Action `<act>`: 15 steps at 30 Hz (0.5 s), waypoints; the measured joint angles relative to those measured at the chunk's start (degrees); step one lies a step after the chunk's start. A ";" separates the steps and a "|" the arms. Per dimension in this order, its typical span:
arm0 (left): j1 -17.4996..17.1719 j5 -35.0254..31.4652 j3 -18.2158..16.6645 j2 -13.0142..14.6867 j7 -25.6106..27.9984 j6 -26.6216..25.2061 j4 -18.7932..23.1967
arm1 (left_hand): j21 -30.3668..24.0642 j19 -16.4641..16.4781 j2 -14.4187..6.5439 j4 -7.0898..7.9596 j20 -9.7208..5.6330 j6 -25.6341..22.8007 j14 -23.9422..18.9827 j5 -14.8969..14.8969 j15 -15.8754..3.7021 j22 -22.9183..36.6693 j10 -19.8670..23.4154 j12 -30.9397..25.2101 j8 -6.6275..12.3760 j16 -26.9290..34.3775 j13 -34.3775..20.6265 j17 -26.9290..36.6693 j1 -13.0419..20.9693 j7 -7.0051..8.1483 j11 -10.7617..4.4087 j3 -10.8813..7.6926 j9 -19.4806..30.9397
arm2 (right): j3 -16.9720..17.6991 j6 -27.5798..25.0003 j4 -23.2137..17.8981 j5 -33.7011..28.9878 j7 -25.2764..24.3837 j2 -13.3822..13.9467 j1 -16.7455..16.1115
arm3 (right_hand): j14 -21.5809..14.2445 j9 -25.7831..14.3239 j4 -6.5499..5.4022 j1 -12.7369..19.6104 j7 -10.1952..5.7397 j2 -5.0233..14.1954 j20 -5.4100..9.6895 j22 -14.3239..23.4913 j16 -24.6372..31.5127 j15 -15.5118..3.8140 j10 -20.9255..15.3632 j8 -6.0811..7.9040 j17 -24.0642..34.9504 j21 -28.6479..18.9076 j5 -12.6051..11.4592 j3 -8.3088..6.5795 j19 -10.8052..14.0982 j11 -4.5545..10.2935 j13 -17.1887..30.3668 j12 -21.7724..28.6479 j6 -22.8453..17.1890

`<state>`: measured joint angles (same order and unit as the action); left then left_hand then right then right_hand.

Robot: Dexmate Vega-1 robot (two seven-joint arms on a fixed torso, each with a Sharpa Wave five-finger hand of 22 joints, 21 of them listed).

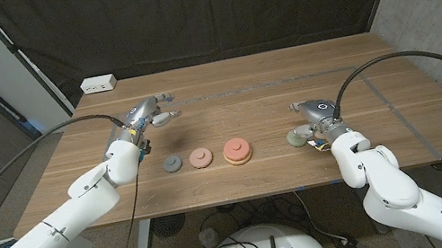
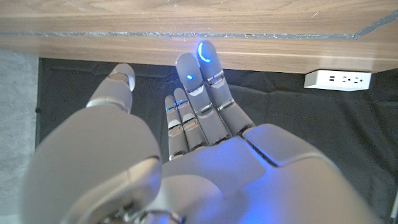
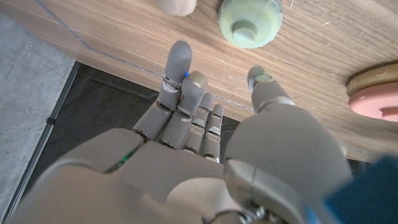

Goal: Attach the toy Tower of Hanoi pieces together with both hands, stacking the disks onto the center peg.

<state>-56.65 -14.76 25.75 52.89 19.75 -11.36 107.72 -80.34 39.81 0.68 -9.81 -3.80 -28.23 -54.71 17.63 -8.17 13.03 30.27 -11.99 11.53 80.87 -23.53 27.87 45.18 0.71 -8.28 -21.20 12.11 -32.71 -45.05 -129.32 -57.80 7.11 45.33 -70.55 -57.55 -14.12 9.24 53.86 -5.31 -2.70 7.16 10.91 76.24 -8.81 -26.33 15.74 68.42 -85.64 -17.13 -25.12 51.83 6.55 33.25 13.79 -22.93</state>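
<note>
On the wooden bench (image 1: 253,100), four small round toy disks sit in a row at centre frame: grey, pink, the stacked orange-and-pink disk (image 1: 237,150), pale green (image 1: 299,136). They look light, rigid and smooth; pinching by the rims seems best. Left robot hand (image 1: 149,115), upper left, and right robot hand (image 1: 314,122) both hold nothing, fingers loosely extended.

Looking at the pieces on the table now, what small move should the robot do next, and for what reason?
Probably the right hand should close on the pale green disk lying just beside it. That hand looks empty, its fingers apart near the disk, and the disk lies apart from the orange stack at the table's middle.
</note>
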 measured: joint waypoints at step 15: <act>2.64 -6.81 2.25 3.71 -9.19 -3.43 3.53 | -0.87 -0.61 -0.02 0.04 0.01 -0.45 0.38 0.39 0.39 -0.53 0.73 -0.36 0.00 0.17 -0.52 -0.53 0.61 -0.19 0.01 -0.03 0.00 | -1.95 -2.80 -1.43 2.07 -1.72 2.38 0.25 | 0.11 -0.15 0.00 -0.54 0.00 0.54 0.00 -0.27 -0.72 -0.11 -0.20 0.00 -0.26 0.00 0.00 0.00 0.00 -0.20 0.36 0.00 -0.43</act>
<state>-54.02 -21.57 28.00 56.60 10.57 -14.79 111.25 -81.21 39.20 0.66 -9.77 -3.80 -28.68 -54.33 18.02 -7.78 12.50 31.00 -12.35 11.53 81.05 -24.05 27.34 45.80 0.52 -8.27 -21.23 12.11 -34.67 -47.85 -130.75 -55.74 5.39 47.71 -70.30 -57.43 -14.26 9.24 53.32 -5.31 -2.16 7.16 10.65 75.52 -8.92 -26.53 15.74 68.16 -85.64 -17.13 -25.12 51.83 6.34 33.60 13.78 -23.36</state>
